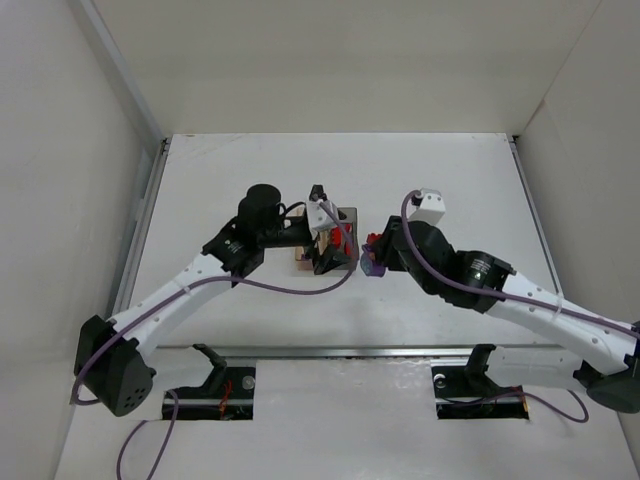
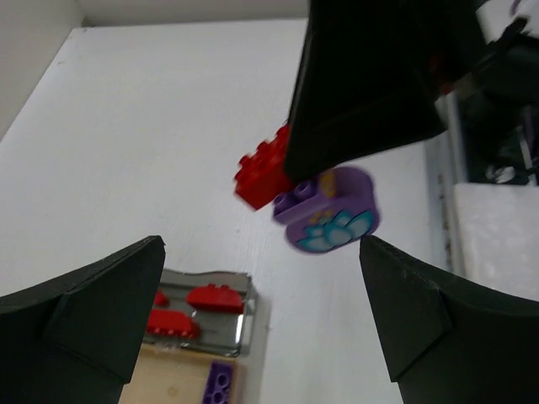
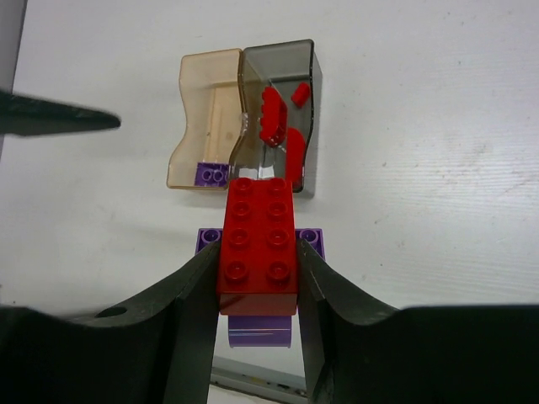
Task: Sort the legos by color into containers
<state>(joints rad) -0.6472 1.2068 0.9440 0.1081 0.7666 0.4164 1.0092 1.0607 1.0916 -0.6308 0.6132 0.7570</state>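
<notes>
Overhead camera: I look down from above and behind the arm bases, far enough back to take in the whole table [image 1: 450, 170].

Left wrist camera: low, very close, facing right between its own fingers [image 2: 93, 320].

Right wrist camera: close, tilted down, facing left.

Both wrist views share the red brick [image 3: 257, 244], tan bin [image 3: 195, 93] and grey bin [image 3: 308, 76], which sit mid-table in the overhead.

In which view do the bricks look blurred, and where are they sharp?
Left wrist view: the red studded plastic brick and the purple rounded plastic piece beside it look smeared, soft-edged. Right wrist view: the red brick is sharp, every stud distinct.
</notes>
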